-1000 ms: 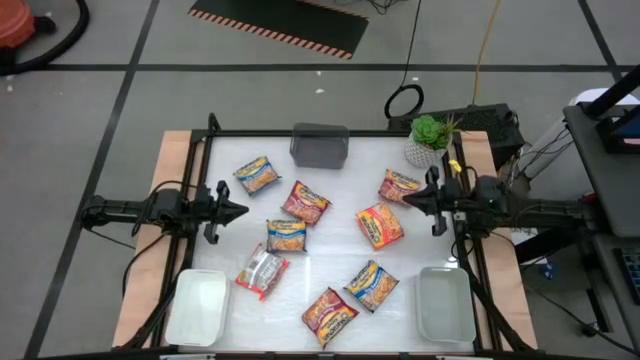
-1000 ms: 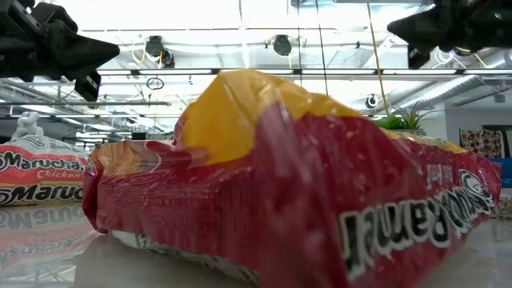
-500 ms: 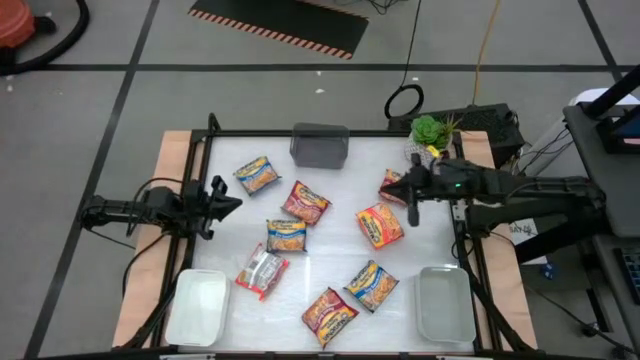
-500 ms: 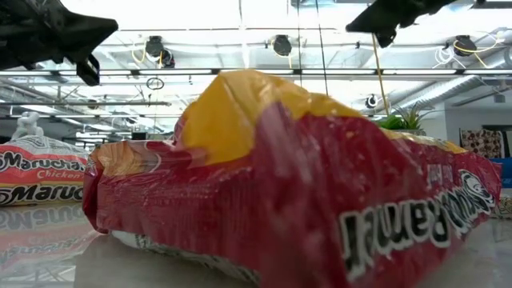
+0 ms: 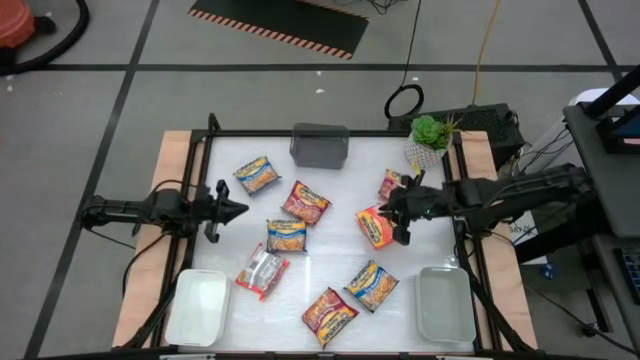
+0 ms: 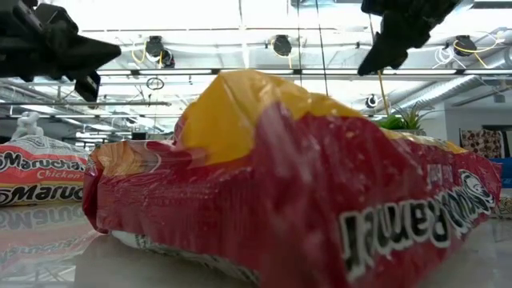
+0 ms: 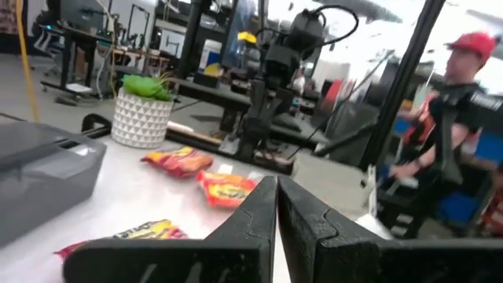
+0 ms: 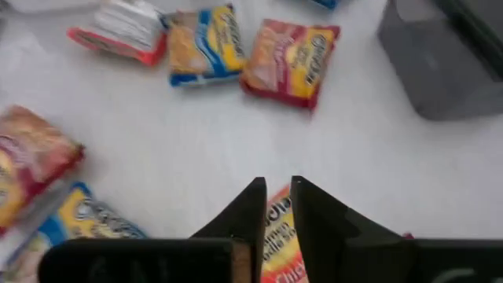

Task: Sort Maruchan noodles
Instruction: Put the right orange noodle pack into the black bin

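Maruchan noodles lie spread over the white table (image 5: 335, 235), eight packets in all. A blue-and-yellow packet (image 5: 257, 175) is near the far left corner, a red packet (image 5: 305, 202) lies toward the middle, and a second blue-and-yellow packet (image 5: 286, 235) is just beside it on the near side. A packet with its clear and red side up (image 5: 262, 271) lies nearer the left near corner, close to the left white tray (image 5: 198, 307). Along the near edge lie a maroon packet (image 5: 329, 312) and a blue-and-yellow packet (image 5: 371, 285), touching or almost touching. Toward the right edge an orange packet (image 5: 378, 226) lies, and a red packet (image 5: 392, 184) is beyond it, partly covered by the arm.

The right gripper (image 5: 398, 222) is over the table high above the orange packet; in the right wrist view its fingers (image 8: 250, 211) stand almost together with only a narrow gap, holding nothing. The left gripper (image 5: 238, 210) waits at the left edge of the table, its fingers (image 7: 255, 216) pressed closed and empty.

A grey bin (image 5: 320, 146) stands at the middle of the far edge, a small potted plant (image 5: 430, 138) at the far right corner, and the right white tray (image 5: 446, 303) in the near right corner.
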### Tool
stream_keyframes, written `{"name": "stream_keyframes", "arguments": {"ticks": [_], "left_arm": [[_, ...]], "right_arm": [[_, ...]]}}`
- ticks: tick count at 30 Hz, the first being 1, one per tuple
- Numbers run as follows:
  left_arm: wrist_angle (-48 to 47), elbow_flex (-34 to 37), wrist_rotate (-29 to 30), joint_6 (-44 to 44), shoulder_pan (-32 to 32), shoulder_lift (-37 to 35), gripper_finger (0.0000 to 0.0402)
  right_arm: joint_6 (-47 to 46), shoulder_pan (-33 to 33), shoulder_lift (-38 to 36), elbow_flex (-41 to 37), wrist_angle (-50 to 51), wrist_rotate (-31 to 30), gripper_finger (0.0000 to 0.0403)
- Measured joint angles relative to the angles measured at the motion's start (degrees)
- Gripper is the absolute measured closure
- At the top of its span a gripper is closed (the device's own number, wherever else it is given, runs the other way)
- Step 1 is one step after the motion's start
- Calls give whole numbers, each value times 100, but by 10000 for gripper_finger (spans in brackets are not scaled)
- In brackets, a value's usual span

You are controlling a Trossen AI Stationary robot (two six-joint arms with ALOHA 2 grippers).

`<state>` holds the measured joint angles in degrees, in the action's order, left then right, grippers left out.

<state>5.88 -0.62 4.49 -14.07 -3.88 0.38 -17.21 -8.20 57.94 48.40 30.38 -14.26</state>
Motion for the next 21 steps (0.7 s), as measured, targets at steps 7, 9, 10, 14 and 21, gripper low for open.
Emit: {"name": "stream_keyframes", "arguments": {"ticks": [7, 9, 10, 14, 21], "left_arm": [[-247, 0, 37, 938, 0, 0, 382], [-276, 0, 116, 1256, 6, 0, 382], [-282, 0, 196, 1415, 5, 0, 382], [-226, 0, 717, 1765, 5, 0, 382], [-244, 0, 970, 2190, 5, 0, 382]], "right_arm": [[-550, -771, 365, 0, 200, -520, 323], [-736, -996, 488, 1, 265, -522, 323], [-849, -1104, 567, 0, 342, -531, 323], [-1405, -1488, 867, 0, 729, -692, 323], [-1816, -1908, 1348, 0, 918, -687, 323]]}}
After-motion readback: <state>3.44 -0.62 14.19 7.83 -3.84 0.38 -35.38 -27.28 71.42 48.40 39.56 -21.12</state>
